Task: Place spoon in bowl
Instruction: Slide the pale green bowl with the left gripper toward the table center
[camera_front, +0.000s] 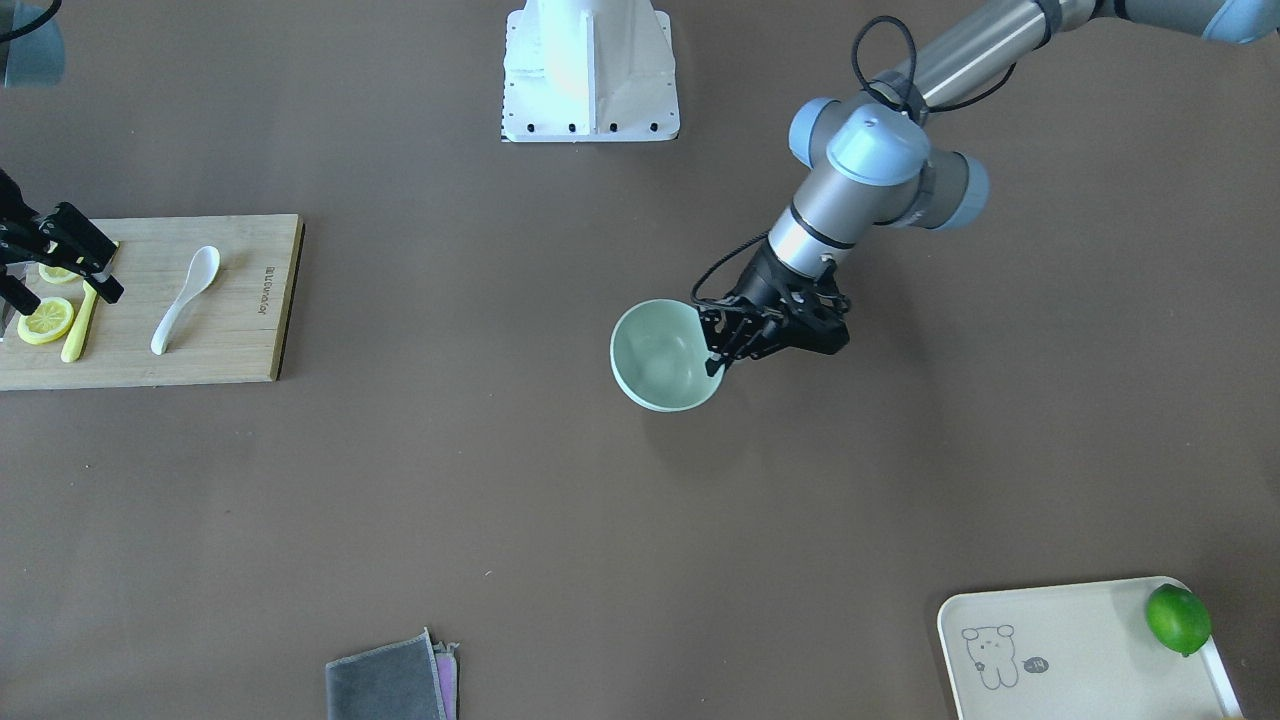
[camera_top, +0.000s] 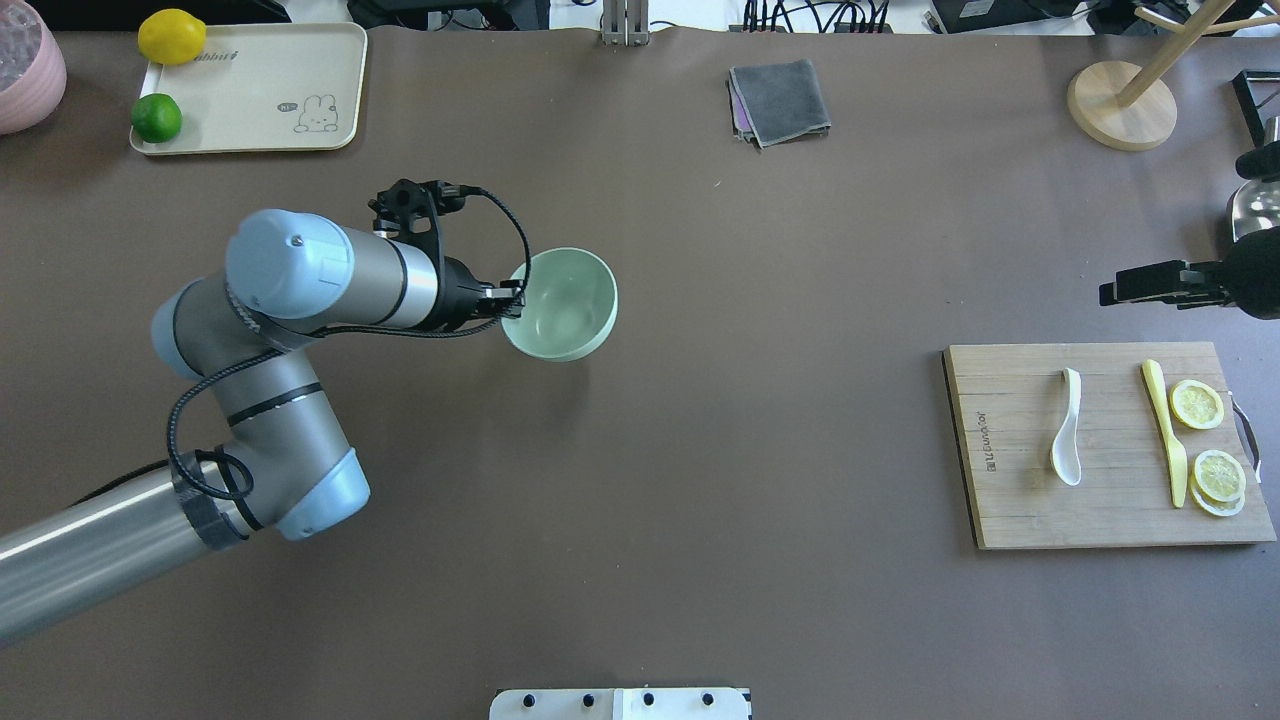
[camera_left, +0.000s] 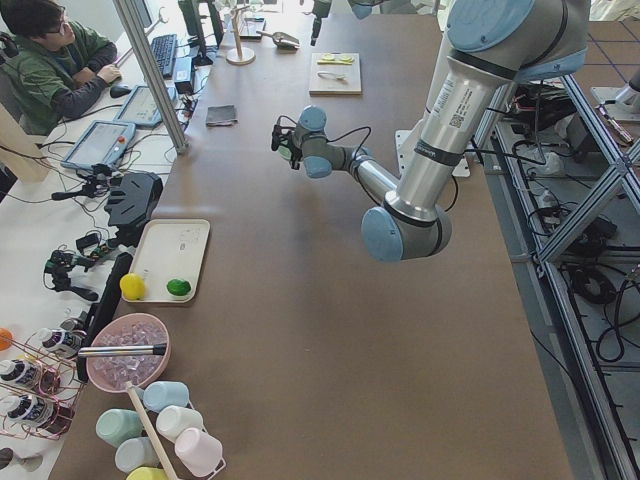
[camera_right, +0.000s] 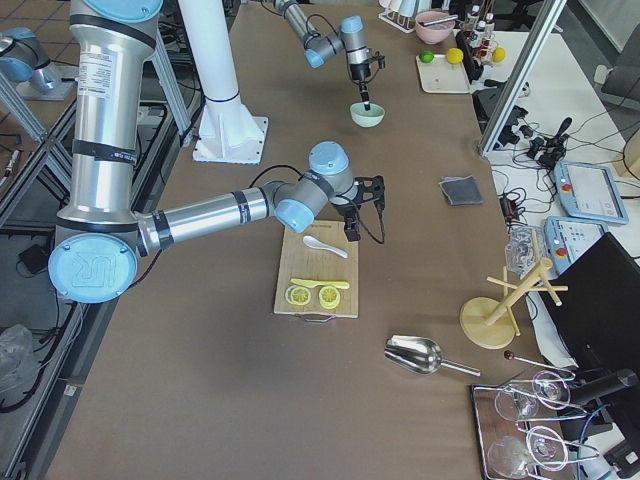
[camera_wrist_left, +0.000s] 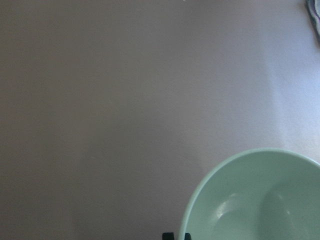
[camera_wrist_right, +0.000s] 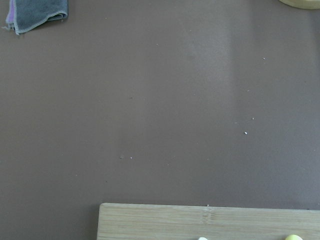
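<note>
The pale mint-green bowl (camera_front: 660, 355) is at mid table, also in the overhead view (camera_top: 565, 305). My left gripper (camera_front: 714, 352) is shut on its rim on the robot's left side, one finger inside the bowl. The left wrist view shows the bowl (camera_wrist_left: 255, 200) at lower right. The bowl is held clear of the table. The white spoon (camera_front: 185, 300) lies on a wooden cutting board (camera_front: 240, 340), scoop towards the robot; it also shows in the overhead view (camera_top: 1068, 430). My right gripper (camera_front: 70, 298) is open and empty, hovering over the board, near the spoon.
A yellow knife (camera_top: 1165, 430) and lemon slices (camera_top: 1197, 404) lie on the board beside the spoon. A cream tray (camera_top: 250, 90) holds a lime (camera_top: 157, 117) and a lemon (camera_top: 172, 35). A grey cloth (camera_top: 780, 100) and a wooden stand (camera_top: 1120, 105) are at the far edge.
</note>
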